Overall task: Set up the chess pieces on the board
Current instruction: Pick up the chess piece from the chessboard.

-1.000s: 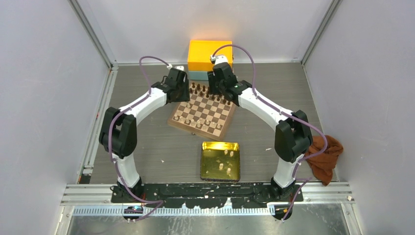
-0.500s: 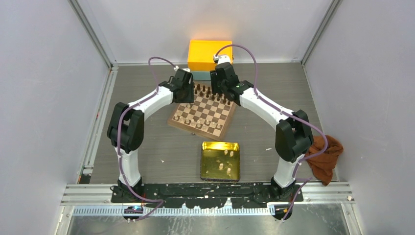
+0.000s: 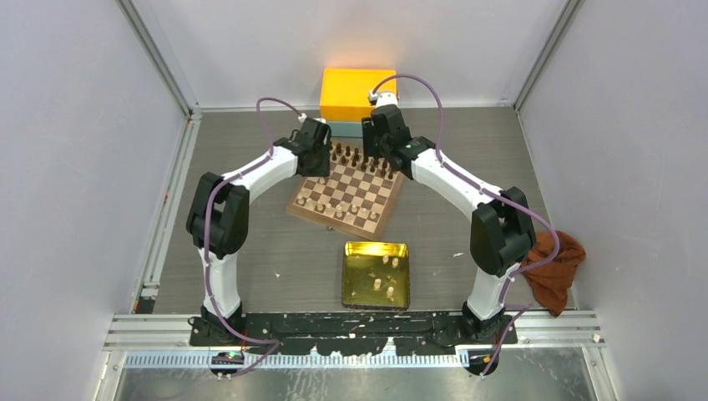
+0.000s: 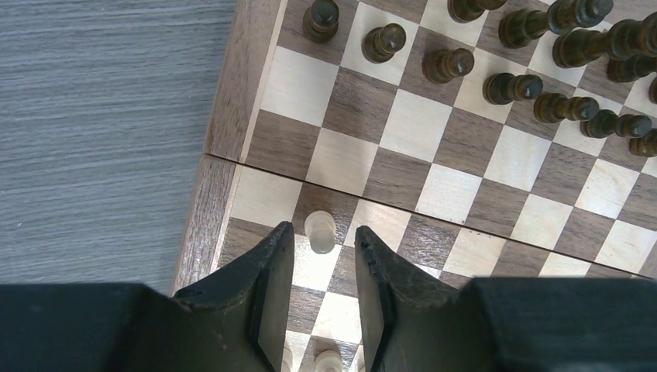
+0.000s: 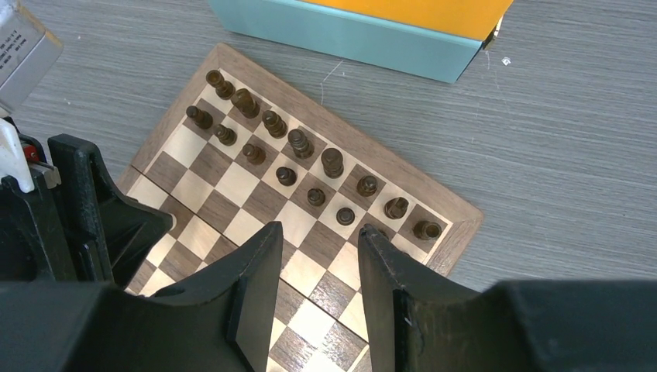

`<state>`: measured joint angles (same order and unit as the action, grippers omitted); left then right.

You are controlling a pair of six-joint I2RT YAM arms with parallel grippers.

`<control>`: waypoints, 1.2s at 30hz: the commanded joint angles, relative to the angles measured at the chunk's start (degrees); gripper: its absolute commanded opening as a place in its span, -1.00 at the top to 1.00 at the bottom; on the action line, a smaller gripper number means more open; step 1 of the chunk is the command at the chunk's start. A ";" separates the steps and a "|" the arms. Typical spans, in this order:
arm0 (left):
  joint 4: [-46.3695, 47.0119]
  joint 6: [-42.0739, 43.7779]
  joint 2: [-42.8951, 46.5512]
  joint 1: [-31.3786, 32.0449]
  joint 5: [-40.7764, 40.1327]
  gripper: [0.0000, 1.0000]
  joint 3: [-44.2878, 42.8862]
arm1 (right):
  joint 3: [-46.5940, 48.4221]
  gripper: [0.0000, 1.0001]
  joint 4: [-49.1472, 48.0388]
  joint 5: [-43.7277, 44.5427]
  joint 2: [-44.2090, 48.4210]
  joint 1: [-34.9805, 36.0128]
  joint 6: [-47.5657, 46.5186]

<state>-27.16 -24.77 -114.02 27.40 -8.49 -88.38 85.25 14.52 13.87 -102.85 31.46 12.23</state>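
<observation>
Grey tabletop [image 3: 250,242], board [image 3: 351,188] | left gripper [image 4: 323,229] parted above cream pawn [image 4: 320,233] | likely light, tippy; pinch mid-stem | right gripper [image 5: 319,228] parted, empty

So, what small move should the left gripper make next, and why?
Probably lower the left gripper a little and close on the pale pawn. The pawn shows in the gap at the open fingertips, touching neither, and stands by the board's middle seam, not on a starting row.
</observation>
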 commanded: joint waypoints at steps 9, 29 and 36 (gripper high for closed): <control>-0.58 1.13 -1.19 0.46 -0.43 0.35 -2.76 | -0.96 0.07 -3.89 -0.68 2.19 -0.66 0.99; -1.05 0.78 -1.34 0.50 -1.13 0.75 -3.03 | -1.75 0.07 -4.67 -0.86 2.21 -1.04 1.41; -1.95 1.11 -0.10 0.55 -1.92 0.83 -2.86 | -1.76 0.08 -4.67 -1.03 2.26 -0.98 1.52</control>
<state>-28.18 -24.77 -115.81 27.75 -9.17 -88.97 83.29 13.23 12.88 -102.85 30.63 12.88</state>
